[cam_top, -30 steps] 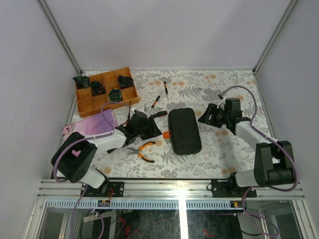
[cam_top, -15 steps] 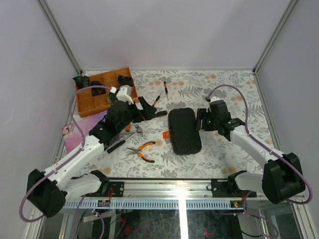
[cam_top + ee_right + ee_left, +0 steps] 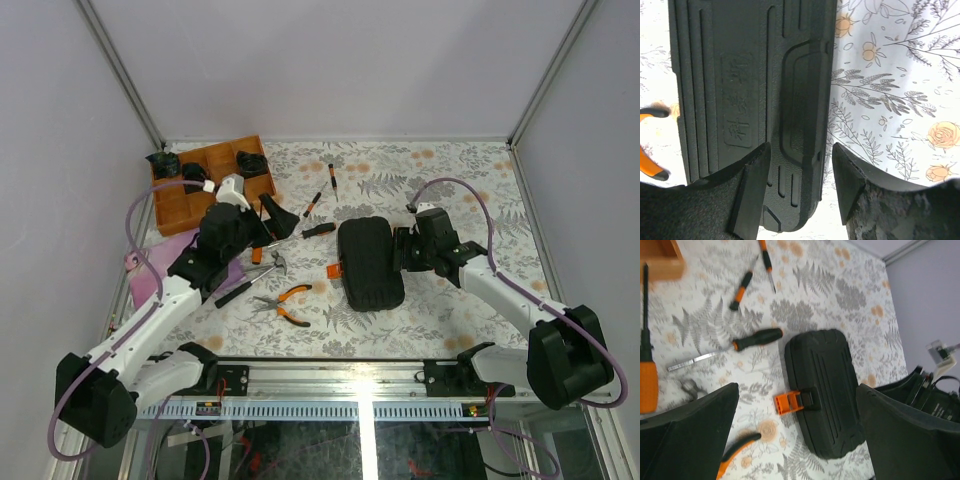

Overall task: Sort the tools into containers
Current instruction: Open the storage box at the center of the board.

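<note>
Below the left gripper (image 3: 275,217), whose fingers are spread wide and carry nothing, the loose tools lie flat on the desk (image 3: 450,180). Just ahead of it a black-handled screwdriver (image 3: 759,338) lies with its handle end toward the case and its steel shaft pointing away from it. Farther out, two thin drivers (image 3: 741,286) lie angled apart like a V. These look stiff, slim and light, and are likely to roll, so a pinch across the handle, square to the long axis, seems the safest hold.

To the right, between the two grippers, the closed black tool case (image 3: 822,390) lies with its long axis crossways to the line joining them. Its orange tab (image 3: 788,403) is on the long side facing the left gripper. The ribbed shell looks semi-rigid with some give, and probably heavier than any single tool. The tab or a long edge seems the best purchase.

The right gripper (image 3: 800,185) is about half open and holds nothing, its fingers straddling the case's long edge on its own side.
</note>
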